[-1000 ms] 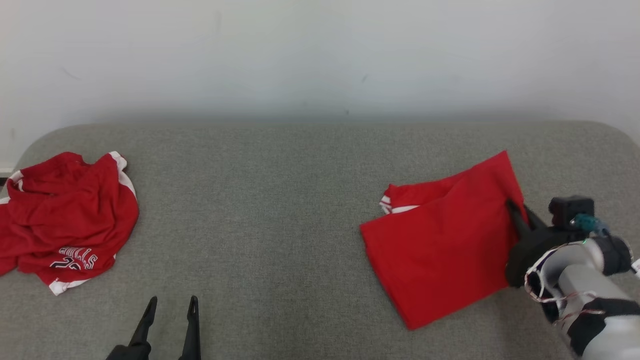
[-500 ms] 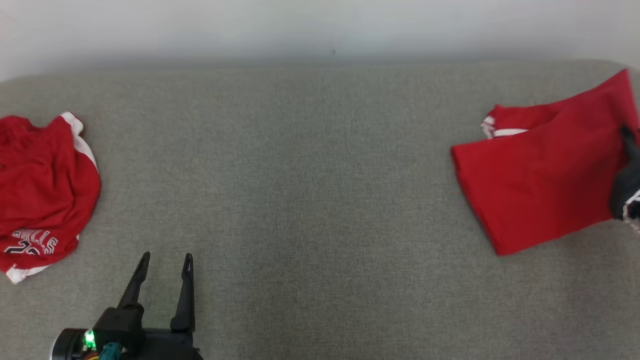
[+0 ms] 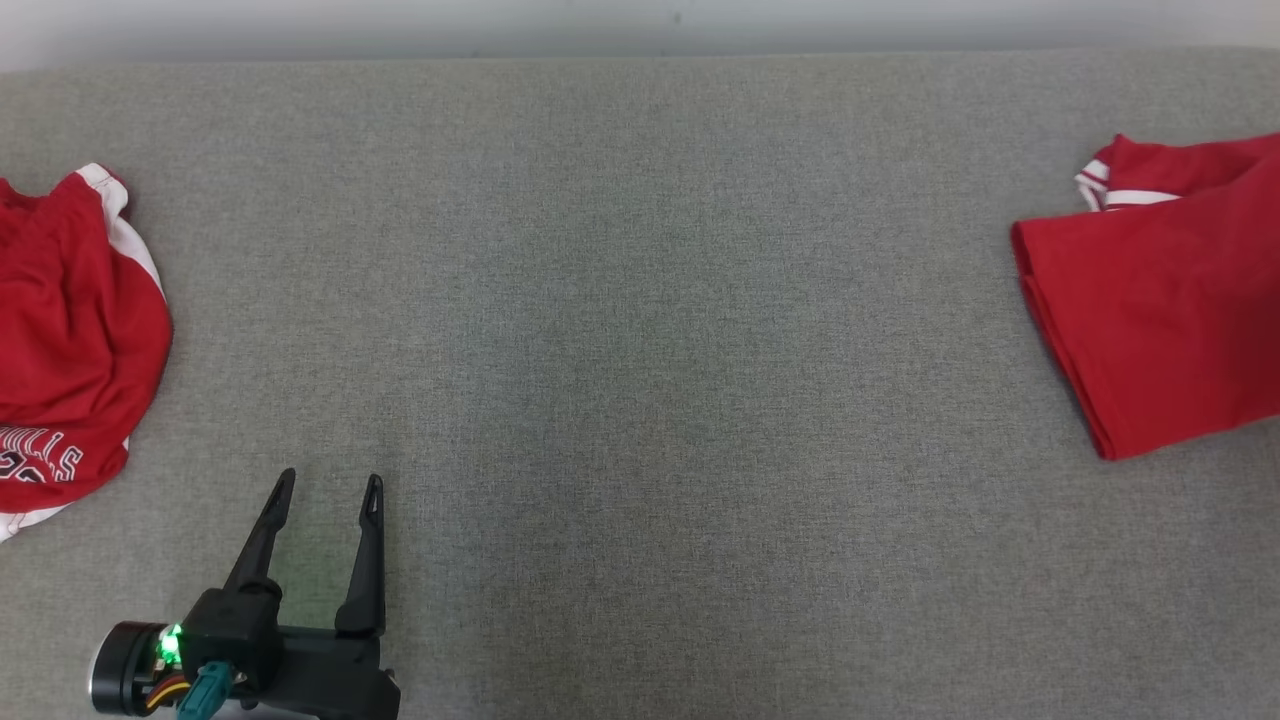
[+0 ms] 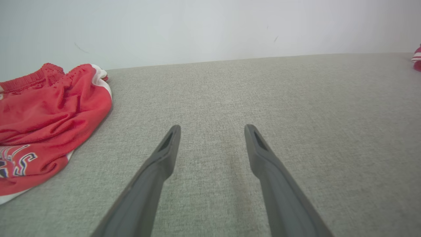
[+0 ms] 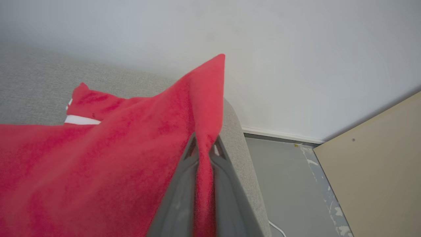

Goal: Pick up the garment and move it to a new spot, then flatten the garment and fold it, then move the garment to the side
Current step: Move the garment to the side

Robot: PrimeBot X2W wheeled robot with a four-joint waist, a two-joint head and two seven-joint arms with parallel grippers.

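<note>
Shows a wide grey surface, fabric-covered, stopping at a pale wall along its far edge. Past the surface's rounded right end, from the right wrist: grey floor and a beige panel leaning in beyond it.

Carries, at the surface's right end, the folded red garment. Lies mostly flat there, with a straight folded edge facing the surface's middle and the rest running off the head view's right side. Well apart, at the surface's left end: a crumpled red garment, heaped and creased, partly cut off by the same view's left side.

Right tool at the surface's right end, pressed together on the folded red garment. Pinches red cloth between both fingers, a corner of it standing up in a point above the fingertips.

Left tool over the surface's near edge, left of its middle. Fingers spread wide, bare grey fabric between them, tips pointing toward the surface's far edge. Contact with the surface: cannot tell.

Smaller still: white striped trim peeking from the folded garment on the side toward the surface's far edge. White edging and dark-outlined lettering on the crumpled heap, toward the surface's near edge. A green light glowing on the left wrist, at the surface's near edge.
</note>
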